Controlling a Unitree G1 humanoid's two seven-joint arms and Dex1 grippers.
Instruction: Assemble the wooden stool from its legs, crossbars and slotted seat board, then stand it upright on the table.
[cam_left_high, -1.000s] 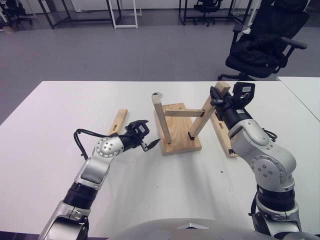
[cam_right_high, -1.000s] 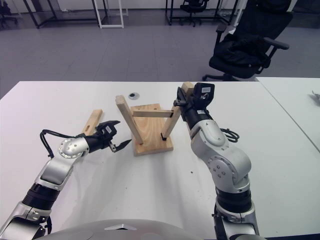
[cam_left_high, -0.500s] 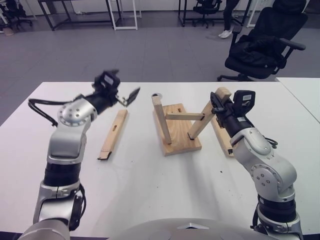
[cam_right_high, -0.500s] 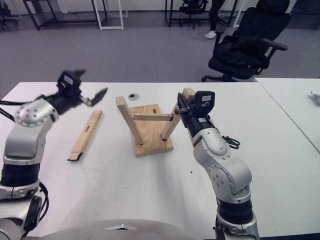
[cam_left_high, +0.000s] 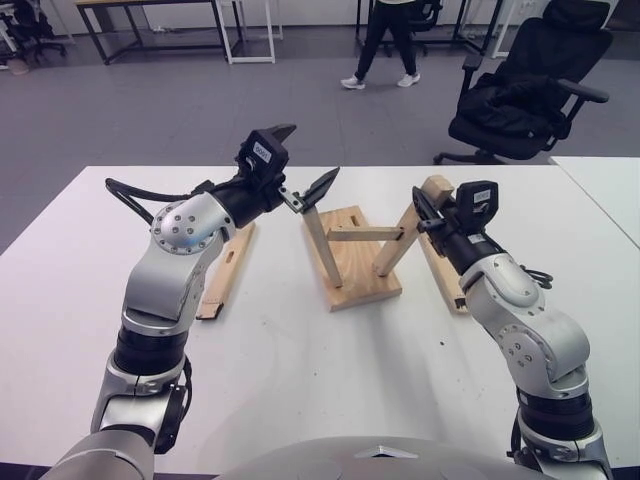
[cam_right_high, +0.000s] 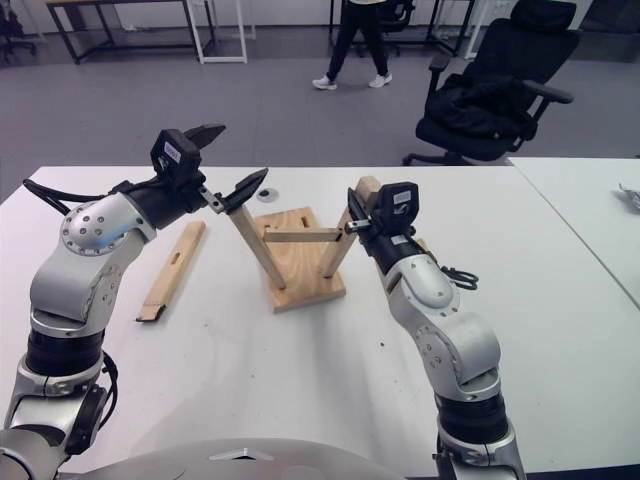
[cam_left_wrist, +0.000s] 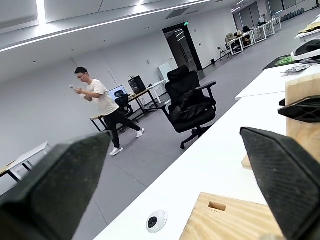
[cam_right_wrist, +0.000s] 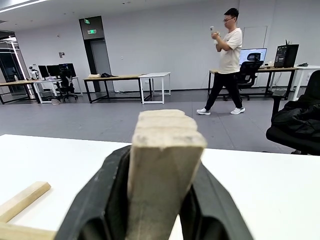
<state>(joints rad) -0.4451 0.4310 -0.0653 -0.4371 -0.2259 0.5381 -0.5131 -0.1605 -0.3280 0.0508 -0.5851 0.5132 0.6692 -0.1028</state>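
Your right gripper (cam_left_high: 429, 208) is clenched on the top end of the pale wooden leg (cam_left_high: 398, 243). That leg leans up from the flat slotted wooden seat board (cam_left_high: 365, 287), and the grip looks meant to steady the half-built frame. Your left gripper (cam_left_high: 312, 151) hangs spread wide and grasps nothing, just above the top of the second upright wooden leg (cam_left_high: 323, 247); whether its lower finger touches the wood is unclear. It seems poised to take that end so both legs are braced. The thin wooden crossbar (cam_left_high: 365, 233) spans the two legs, lower than both grippers and between them. One loose wooden leg (cam_left_high: 225, 270) lies flat on the white surface (cam_left_high: 300, 380) below your left gripper. Another loose leg (cam_left_high: 441, 266) lies beneath your right gripper, beside the board, likely waiting its turn.
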